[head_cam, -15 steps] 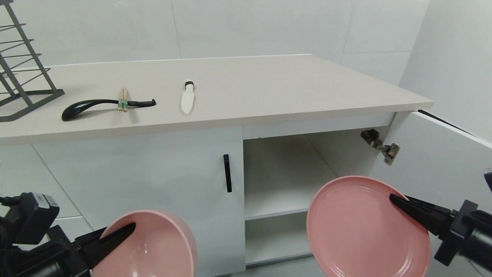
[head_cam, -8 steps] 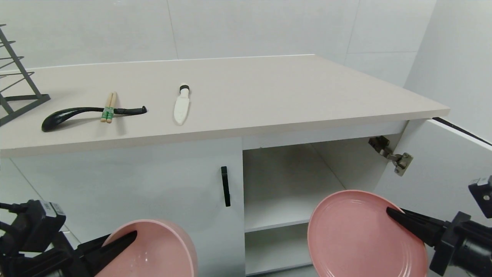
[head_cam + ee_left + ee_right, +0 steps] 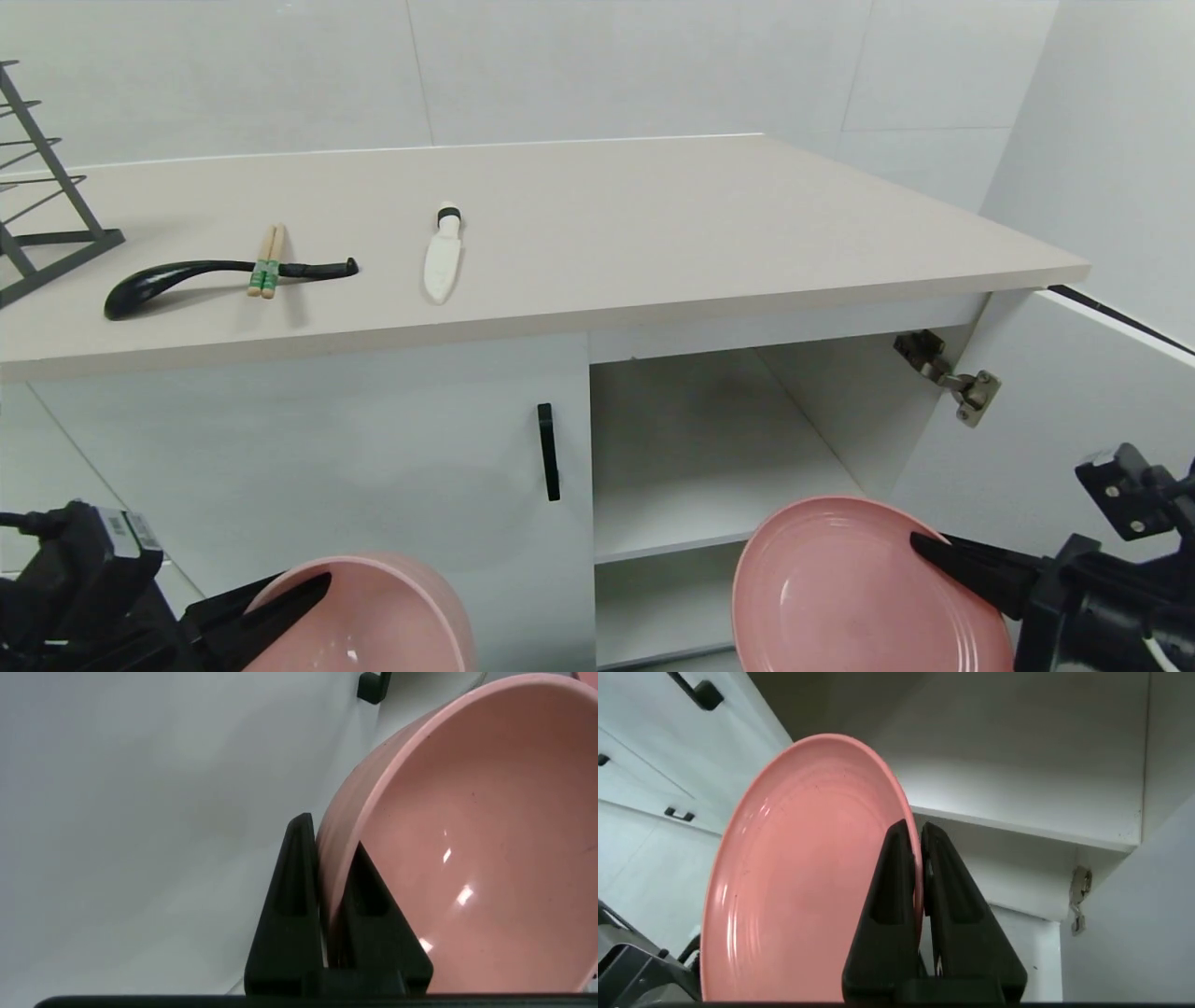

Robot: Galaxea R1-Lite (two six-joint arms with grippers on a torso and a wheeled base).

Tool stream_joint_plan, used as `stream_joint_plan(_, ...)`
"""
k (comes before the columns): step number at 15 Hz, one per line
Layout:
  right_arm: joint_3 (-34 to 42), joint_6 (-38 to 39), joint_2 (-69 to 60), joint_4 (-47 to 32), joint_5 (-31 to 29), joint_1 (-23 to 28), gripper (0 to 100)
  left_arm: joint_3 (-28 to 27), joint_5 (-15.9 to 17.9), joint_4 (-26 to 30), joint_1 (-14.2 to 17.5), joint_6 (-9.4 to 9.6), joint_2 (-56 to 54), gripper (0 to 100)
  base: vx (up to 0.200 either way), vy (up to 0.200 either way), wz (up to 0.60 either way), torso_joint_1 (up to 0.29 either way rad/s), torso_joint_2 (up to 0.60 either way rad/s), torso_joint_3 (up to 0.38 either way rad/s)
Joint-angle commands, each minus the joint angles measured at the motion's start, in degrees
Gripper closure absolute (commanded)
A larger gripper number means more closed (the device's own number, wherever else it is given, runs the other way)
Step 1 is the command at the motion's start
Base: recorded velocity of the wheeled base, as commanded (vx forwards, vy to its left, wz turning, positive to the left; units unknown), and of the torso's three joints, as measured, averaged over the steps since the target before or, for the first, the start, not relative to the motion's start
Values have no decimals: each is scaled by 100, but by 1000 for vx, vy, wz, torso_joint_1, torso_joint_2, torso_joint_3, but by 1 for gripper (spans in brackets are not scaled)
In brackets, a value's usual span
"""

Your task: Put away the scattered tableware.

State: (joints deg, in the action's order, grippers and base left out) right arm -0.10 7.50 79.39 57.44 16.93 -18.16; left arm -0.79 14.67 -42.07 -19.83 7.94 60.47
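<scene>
We read the step in hand as stowing the two pink dishes in the open cupboard.

The right claw is clenched on the rim of the pink plate, one finger on each face. The plate is held on edge and tilted, at 5 o'clock in the head view, just in front of the open bay. We cannot tell which level it is lined up with, the shelf or the floor below it.

The left claw is grasping the pink bowl by its wall, one finger inside and one outside. It sits at 7 o'clock, low in front of the shut door.

Not yet collected on the surface:
- black ladle at 10 o'clock
- chopsticks lying across the ladle's handle, touching it
- white knife near them, toward 11 o'clock

A wire rack stands at the 9 o'clock edge.

For the next move, we judge the plate should go through the opening toward 12 o'clock, be levelled over a shelf, set down and then released. That calls for keeping clear of the open door and its hinge at 3 o'clock. The thin rim grip may let the plate swing. To reach the same bay, the bowl would have to pass round the shut door's edge toward 3 o'clock.
</scene>
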Motion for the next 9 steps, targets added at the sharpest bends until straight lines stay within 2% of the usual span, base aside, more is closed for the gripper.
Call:
stream_joint_plan(1,10,-73,604,338,3,-12,100,27,1,-3,6,6,-26,100,0,0,0,0,0,0)
stream_joint_plan(2,10,-73,763,522,3,-12,100,27,1,-3,6,6,-26,100,0,0,0,0,0,0)
stream_joint_plan(6,10,-161,2433,2307,3,-12,100,27,1,6,6,-3,0,100,0,0,0,0,0,0)
stream_joint_plan(7,10,-161,3101,3080,-6,-21,100,27,1,6,6,-11,0,100,0,0,0,0,0,0)
stream_joint_plan(9,-131,-187,3707,3256,-6,-21,100,27,1,6,23,-20,0,100,0,0,0,0,0,0)
